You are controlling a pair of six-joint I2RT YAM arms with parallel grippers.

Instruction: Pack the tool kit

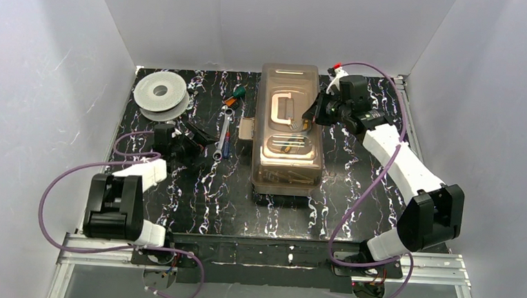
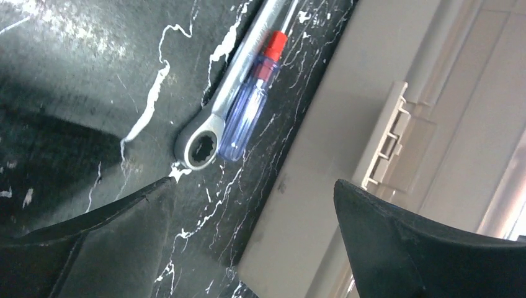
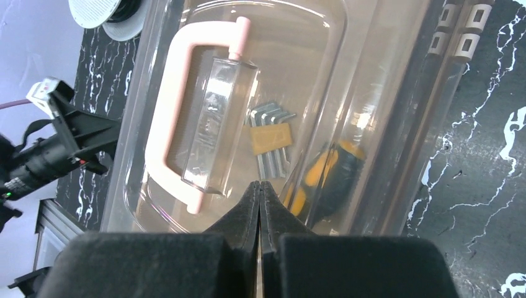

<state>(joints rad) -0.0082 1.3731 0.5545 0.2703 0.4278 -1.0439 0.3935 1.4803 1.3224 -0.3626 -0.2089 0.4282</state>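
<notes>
Top external view puts the tan toolbox (image 1: 288, 126) at centre frame on the black marbled desk (image 1: 195, 200), its smoky lid down. The right hand (image 3: 260, 185) is pinched fully together, gripping nothing, over the lid near the cream handle (image 3: 170, 118). The left hand (image 2: 254, 183) gapes wide above the silver wrench (image 2: 201, 143) and blue screwdriver (image 2: 248, 115), which lie side by side left of the box.

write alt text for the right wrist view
The right gripper, shut on nothing, points down at the toolbox's translucent lid, which carries a cream handle. Through it show hex keys and a yellow-and-black tool.
</notes>
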